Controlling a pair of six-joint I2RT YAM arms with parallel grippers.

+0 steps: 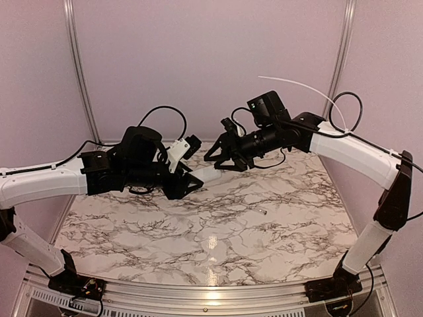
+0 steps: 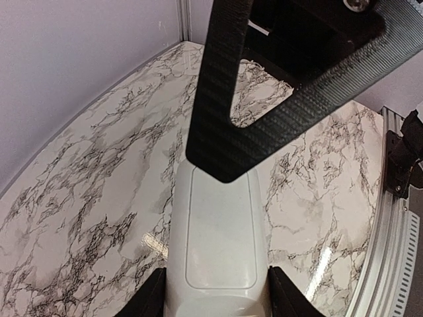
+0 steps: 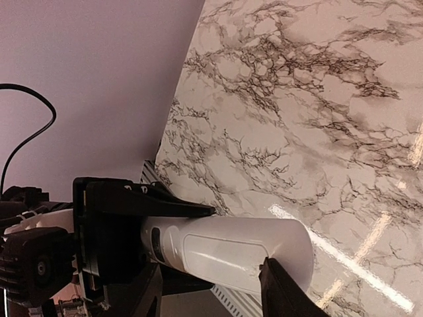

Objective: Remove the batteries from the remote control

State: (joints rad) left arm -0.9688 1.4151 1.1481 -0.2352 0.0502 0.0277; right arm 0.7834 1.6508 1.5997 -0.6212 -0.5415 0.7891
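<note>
The white remote control (image 1: pixel 210 173) hangs in the air above the back of the marble table, back side towards both wrist cameras. My left gripper (image 2: pixel 215 297) is shut on its near end, one black finger on each long side. The remote control's back (image 2: pixel 218 251) shows a closed oblong cover (image 3: pixel 225 247). My right gripper (image 3: pixel 211 277) stands open over the far end, and one of its fingertips (image 3: pixel 269 267) touches the cover's edge. In the left wrist view a right finger (image 2: pixel 221 132) lies across the remote's far end. The batteries are hidden.
A tiny pale bit (image 1: pixel 263 212) lies on the marble table (image 1: pixel 218 238) right of centre. A metal rail (image 2: pixel 390 218) runs along the table's edge. Pale walls close in the back and both sides.
</note>
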